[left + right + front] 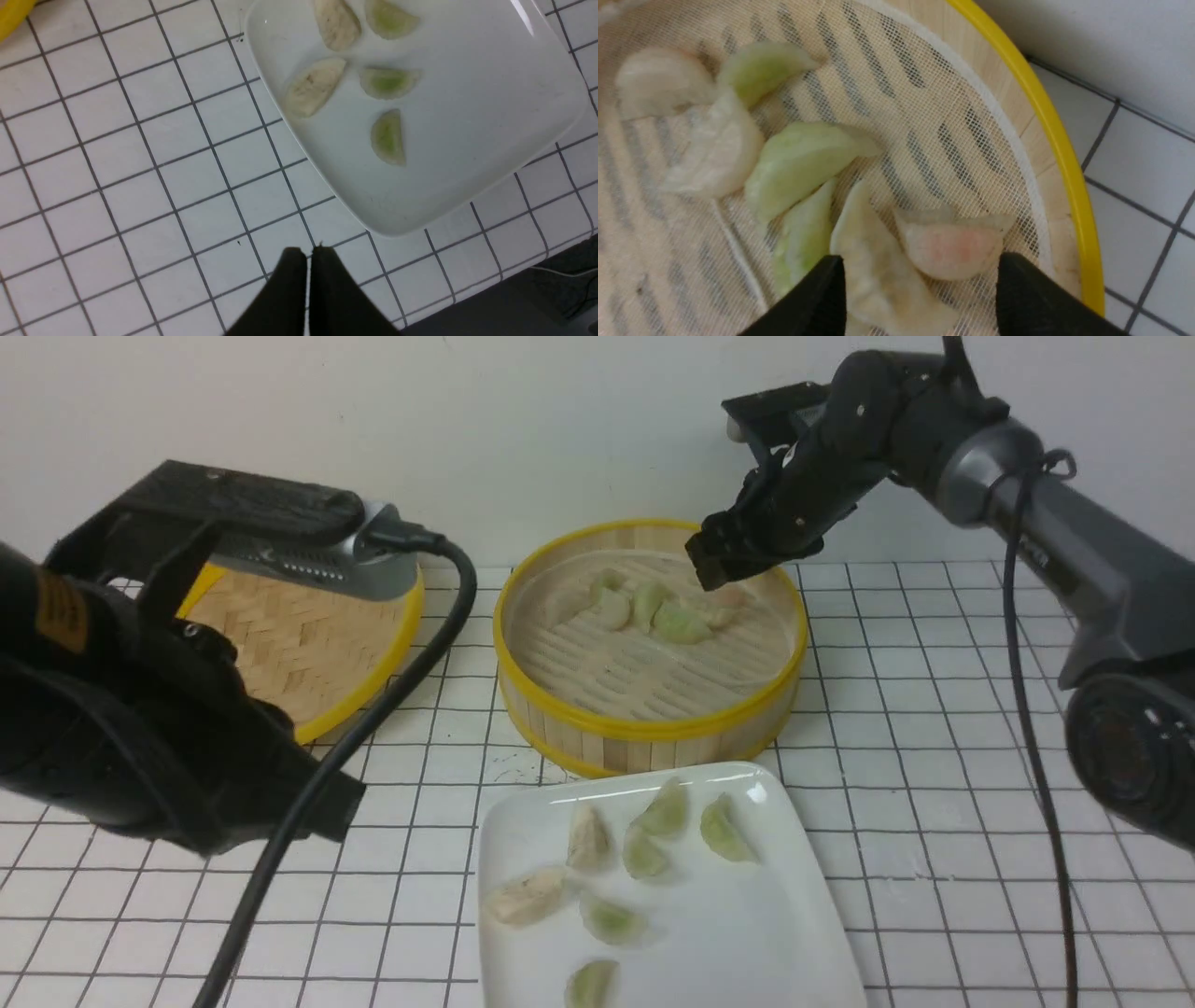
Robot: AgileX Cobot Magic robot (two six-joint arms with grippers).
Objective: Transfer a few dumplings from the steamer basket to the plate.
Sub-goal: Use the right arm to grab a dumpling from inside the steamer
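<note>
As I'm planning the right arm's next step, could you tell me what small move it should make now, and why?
Probably lower the right gripper a little and close on the pinkish dumpling: its jaws stand open over the steamer basket, with that dumpling between them.

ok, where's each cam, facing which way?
Front: between the arms, facing forward at round bamboo steamer basket and glossy white square plate; left arm, right arm show.
Left wrist: on left arm, looking down at plate; shut left gripper shows.
Right wrist: on right arm, looking down into basket at pale crescent dumplings; open right gripper shows.
Shared: front and left wrist, plate; front and right wrist, basket.
</note>
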